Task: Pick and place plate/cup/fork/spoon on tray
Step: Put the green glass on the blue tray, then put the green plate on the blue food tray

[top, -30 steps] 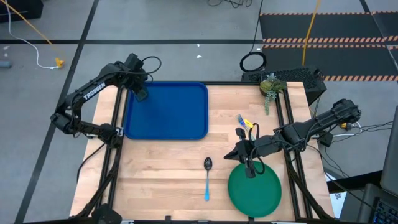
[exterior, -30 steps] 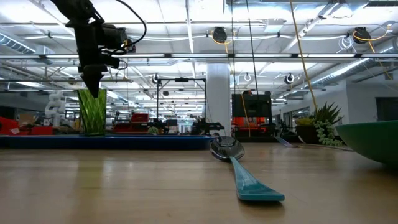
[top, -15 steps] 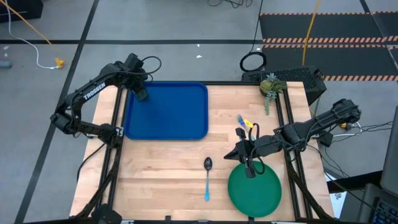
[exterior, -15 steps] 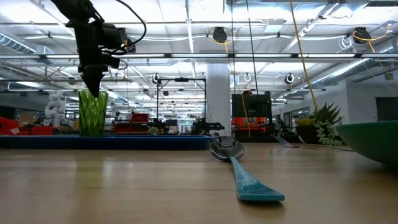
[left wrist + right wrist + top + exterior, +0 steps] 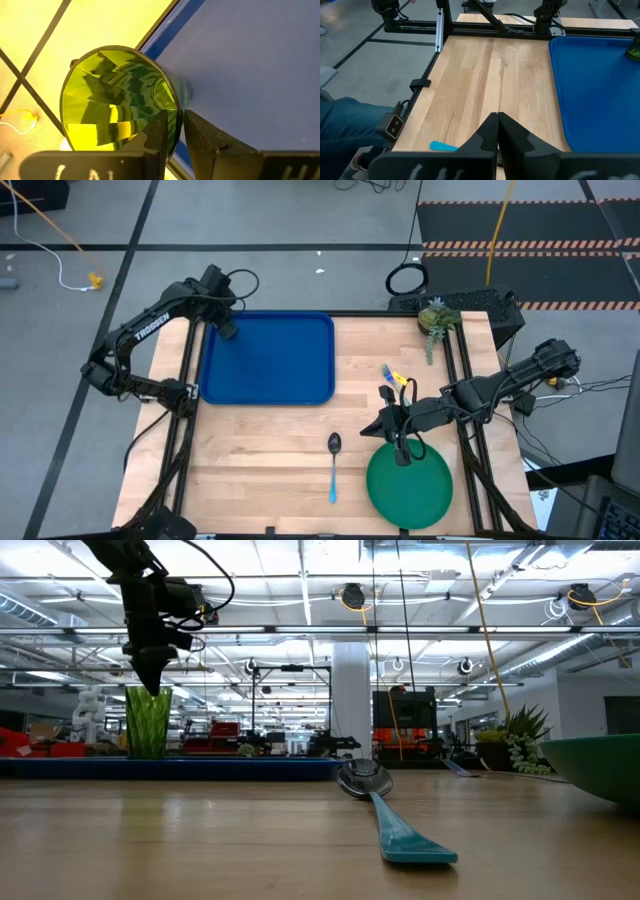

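Note:
The olive-green cup (image 5: 148, 722) stands upright on its base in the far left corner of the blue tray (image 5: 270, 360). My left gripper (image 5: 176, 122) is above it, partly open around its rim. The green plate (image 5: 410, 485) lies on the table near the right front. My right gripper (image 5: 400, 452) hangs over the plate's far left rim with its fingers shut (image 5: 497, 120); it does not touch the plate. The spoon (image 5: 333, 465) lies left of the plate, its dark bowl pointing away. The fork (image 5: 389, 373) lies on the table between the tray and the right arm. My left gripper has the cup's rim (image 5: 178, 102) between its two fingers, one finger inside the cup and one outside. The fingers come from above and point down. The cup stands upright with its base on the tray.
A small potted plant (image 5: 436, 318) stands at the table's far right corner. Black frame rails run along both sides of the table. Bare wood lies between the tray and the spoon. A person's leg in jeans (image 5: 350, 120) shows beyond the table's near edge.

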Motion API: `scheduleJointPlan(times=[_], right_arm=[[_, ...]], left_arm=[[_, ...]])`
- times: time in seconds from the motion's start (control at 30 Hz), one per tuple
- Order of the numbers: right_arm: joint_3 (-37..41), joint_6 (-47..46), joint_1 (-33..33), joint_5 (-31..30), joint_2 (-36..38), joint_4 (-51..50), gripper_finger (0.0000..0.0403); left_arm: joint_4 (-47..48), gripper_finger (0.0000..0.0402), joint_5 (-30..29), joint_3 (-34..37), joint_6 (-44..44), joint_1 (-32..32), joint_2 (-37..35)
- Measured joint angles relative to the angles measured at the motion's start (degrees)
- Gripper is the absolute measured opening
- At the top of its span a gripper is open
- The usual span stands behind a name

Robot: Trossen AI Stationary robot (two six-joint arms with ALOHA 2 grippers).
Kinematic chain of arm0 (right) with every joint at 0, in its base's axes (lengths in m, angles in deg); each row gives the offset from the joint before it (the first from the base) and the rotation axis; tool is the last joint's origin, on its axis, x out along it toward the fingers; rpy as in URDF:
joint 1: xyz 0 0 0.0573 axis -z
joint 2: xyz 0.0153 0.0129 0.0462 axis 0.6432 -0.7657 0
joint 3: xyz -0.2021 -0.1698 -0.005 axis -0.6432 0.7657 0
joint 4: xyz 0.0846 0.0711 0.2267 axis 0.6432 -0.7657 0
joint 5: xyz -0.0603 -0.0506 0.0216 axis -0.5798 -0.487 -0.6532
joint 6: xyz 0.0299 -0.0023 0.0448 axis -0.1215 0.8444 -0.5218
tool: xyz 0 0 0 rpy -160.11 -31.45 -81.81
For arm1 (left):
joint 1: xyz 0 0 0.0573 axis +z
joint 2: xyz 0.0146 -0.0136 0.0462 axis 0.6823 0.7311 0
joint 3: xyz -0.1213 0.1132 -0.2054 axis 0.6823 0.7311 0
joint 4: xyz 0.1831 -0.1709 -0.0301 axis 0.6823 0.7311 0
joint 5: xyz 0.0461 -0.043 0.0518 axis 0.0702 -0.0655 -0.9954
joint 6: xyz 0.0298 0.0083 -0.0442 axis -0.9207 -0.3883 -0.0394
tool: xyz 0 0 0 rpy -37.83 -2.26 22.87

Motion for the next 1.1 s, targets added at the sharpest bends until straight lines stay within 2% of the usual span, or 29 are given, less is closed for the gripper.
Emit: scheduleJointPlan(times=[0.3, 0.53, 0.67, 0.83, 1.1], right_arm=[[0.0, 0.0, 0.0, 0.0, 0.0, 0.0, 0.0000], [0.0, 0.0, 0.0, 0.0, 0.0, 0.0, 0.0000], [0.0, 0.2, 0.0, 0.0, 0.0, 0.0, 0.0000], [0.0, 0.4, 0.0, 0.0, 0.0, 0.0, 0.0000], [0.0, 0.4, 0.0, -0.1, 0.0, 0.0, 0.0000]], left_arm=[[-1.3, 0.0071, -0.3, 0.0, 2.3, -1.1, 0.0], [-1.1, 0.0121, -5.0, 0.0, 4.4, -1.0, -0.9], [-1.1, 0.0142, -5.0, 0.0, 5.9, -1.0, -3.2], [-0.9, 0.0147, -5.0, 0.0, 6.9, -1.1, -7.7], [1.6, 0.0148, 0.7, 0.0, 16.0, -5.4, -17.0]])
